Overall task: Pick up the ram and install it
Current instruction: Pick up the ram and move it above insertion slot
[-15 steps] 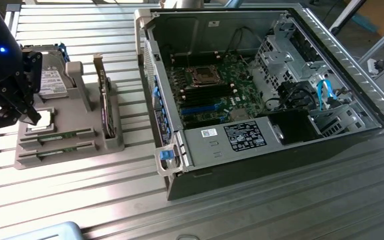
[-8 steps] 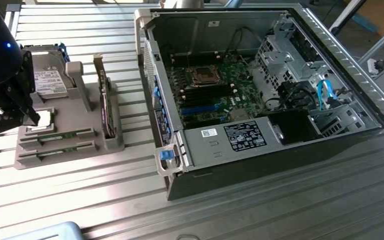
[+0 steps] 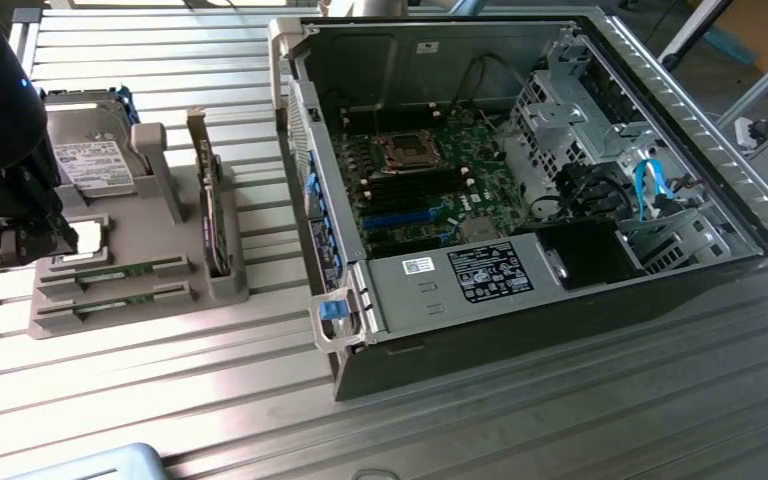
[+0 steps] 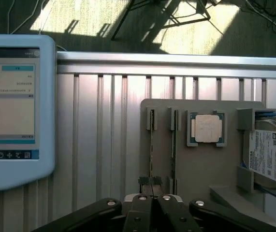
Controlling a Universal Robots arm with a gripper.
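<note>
Closed tool (image 4: 151,185) lines up over one end of ram (image 4: 151,145).

An open computer case (image 3: 744,170) lies on its side on the slatted metal worktop (image 3: 518,420), at the exterior view's right. Inside it, a green motherboard (image 3: 424,195) carries a processor socket (image 3: 408,150). A silver power supply (image 3: 458,285) with a black label sits at the near end, and blue cables (image 3: 647,185) run by the drive cage. At the exterior view's left stands a grey holder (image 3: 157,180). It carries a hard drive (image 3: 91,160) at its far end, an expansion card (image 3: 208,215) upright along its right edge, and a square silvery processor (image 4: 207,128). A pendant (image 4: 12,106) with a lit screen lies near the holder.
</note>
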